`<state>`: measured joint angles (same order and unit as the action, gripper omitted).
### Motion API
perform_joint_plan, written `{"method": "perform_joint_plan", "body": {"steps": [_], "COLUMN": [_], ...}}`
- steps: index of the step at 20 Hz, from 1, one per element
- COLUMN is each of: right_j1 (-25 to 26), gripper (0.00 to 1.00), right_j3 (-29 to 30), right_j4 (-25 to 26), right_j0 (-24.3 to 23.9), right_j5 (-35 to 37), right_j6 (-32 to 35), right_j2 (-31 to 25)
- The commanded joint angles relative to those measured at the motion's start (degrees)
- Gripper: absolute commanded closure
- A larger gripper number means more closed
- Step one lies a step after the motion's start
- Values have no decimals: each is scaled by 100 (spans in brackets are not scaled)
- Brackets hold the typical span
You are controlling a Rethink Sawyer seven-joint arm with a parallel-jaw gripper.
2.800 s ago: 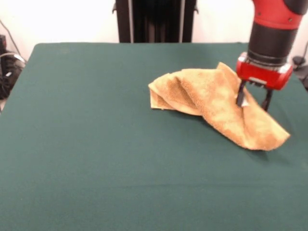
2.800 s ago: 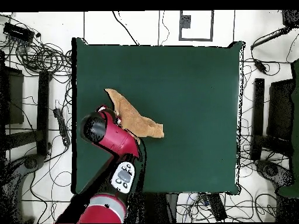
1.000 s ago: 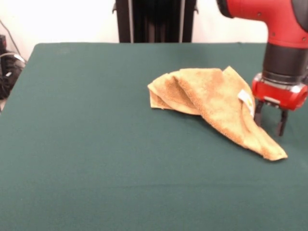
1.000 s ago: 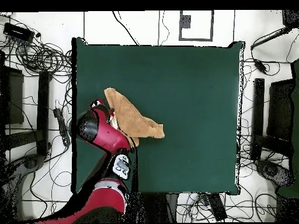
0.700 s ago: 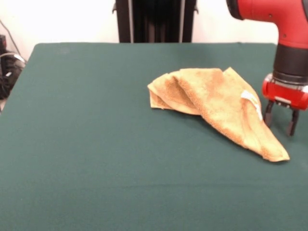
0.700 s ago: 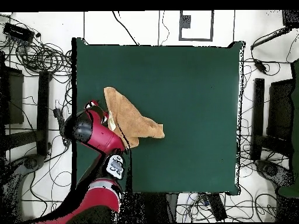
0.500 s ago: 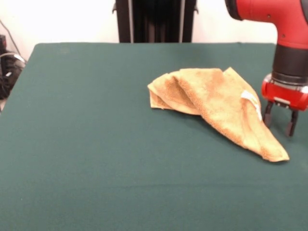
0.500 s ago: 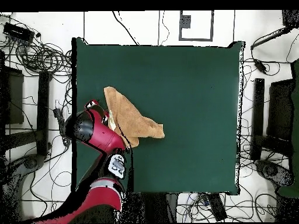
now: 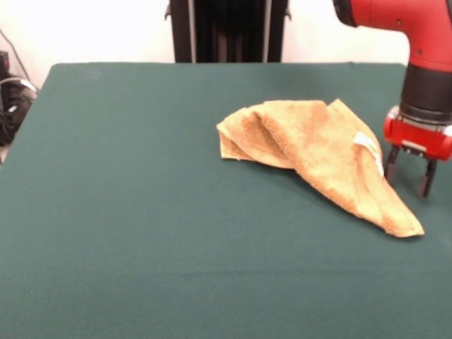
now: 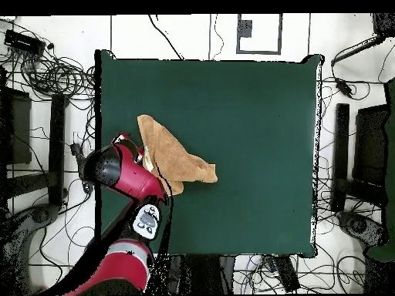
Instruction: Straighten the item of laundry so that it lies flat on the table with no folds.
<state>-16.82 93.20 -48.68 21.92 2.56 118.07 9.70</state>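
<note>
The orange-tan towel (image 9: pixel 321 152) lies crumpled and folded over itself on the right half of the green table (image 9: pixel 141 212), with a small white tag (image 9: pixel 366 143) showing on its right side. My gripper (image 9: pixel 407 176) hangs just right of the towel, beside the tag, open and empty, its fingers apart and close above the cloth. In the overhead view the towel (image 10: pixel 171 151) lies near the table's left edge (image 10: pixel 101 116), and my red arm (image 10: pixel 123 171) lies just left of the towel; the gripper is hidden under the arm there.
The black pedestal (image 9: pixel 227 30) stands at the table's far side. Cables and equipment (image 10: pixel 46 69) lie on the floor round the table in the overhead view. The towel's narrow end (image 9: pixel 404 226) points toward the table's right edge.
My gripper let go of the towel near the tag and moved right, off the cloth. The towel's right part sank and settled flatter. In the last half second almost nothing moved.
</note>
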Motion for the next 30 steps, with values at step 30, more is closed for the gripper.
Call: {"method": "perform_joint_plan", "body": {"steps": [30], "right_j1": [-1068], "gripper": [0], "right_j3": [112], "right_j4": [1158], "right_j0": [396], "right_j5": [3351], "right_j6": [2655], "right_j2": [1139]}}
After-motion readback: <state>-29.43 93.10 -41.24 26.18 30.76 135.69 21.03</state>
